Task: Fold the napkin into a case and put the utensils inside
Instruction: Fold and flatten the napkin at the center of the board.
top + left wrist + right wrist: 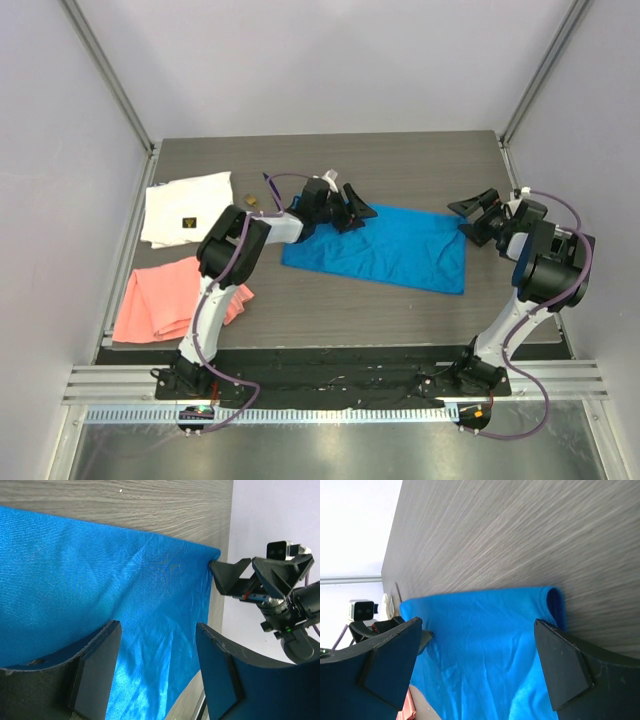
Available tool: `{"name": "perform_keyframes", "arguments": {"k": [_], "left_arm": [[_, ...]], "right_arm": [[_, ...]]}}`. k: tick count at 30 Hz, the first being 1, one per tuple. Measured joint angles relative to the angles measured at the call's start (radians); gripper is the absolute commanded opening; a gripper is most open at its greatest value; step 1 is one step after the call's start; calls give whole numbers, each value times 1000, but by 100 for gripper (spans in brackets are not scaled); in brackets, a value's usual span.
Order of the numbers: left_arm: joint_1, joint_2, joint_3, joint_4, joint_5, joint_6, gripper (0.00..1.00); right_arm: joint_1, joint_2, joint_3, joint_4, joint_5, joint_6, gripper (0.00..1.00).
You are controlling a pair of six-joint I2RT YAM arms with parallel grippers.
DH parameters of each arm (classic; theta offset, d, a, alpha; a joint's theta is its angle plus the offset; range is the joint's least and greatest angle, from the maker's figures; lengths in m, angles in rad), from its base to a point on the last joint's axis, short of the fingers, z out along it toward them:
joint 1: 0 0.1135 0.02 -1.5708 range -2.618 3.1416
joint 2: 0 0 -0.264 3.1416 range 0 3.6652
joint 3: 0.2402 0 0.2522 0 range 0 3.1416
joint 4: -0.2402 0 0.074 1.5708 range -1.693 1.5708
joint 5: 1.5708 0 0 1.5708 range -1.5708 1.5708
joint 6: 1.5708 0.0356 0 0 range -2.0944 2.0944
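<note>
The bright blue napkin (385, 248) lies spread out mid-table as a wide rectangle, also filling the left wrist view (100, 580) and the right wrist view (485, 635). Its far right corner curls over in a small roll (555, 602). My left gripper (355, 210) (157, 655) is open just above the middle of the napkin's far edge, nothing between its fingers. My right gripper (478, 215) (480, 650) hangs open at the far right corner, empty too. The utensils sit behind the left arm: a tan-ended piece (250, 200) and a slim dark one (271, 186), both small.
A white cloth with a small dark label (185, 210) lies at the far left, a salmon-pink cloth (165, 300) in front of it. Pale enclosure walls stand close on the left, right and back of the grey wood-grain table (400, 160).
</note>
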Motion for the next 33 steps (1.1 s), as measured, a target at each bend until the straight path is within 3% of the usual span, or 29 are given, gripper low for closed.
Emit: {"name": "perform_keyframes", "arguments": {"k": [6, 11, 19, 25, 28, 33], "left_arm": [[2, 0, 1, 0, 4, 6, 67], [2, -2, 20, -34, -2, 31, 67], [-1, -2, 31, -56, -9, 35, 67], [-2, -4, 31, -62, -13, 38, 67], [-3, -5, 32, -66, -14, 46, 67], [-3, -8, 33, -74, -17, 59, 67]], "right_arm": [[-36, 34, 72, -39, 16, -27, 99], [-38, -47, 50, -121, 93, -45, 99], [114, -240, 1, -116, 141, -13, 99], [192, -71, 29, 19, 111, 55, 99], [191, 55, 29, 103, 73, 99, 98], [144, 128, 93, 155, 14, 104, 98]]}}
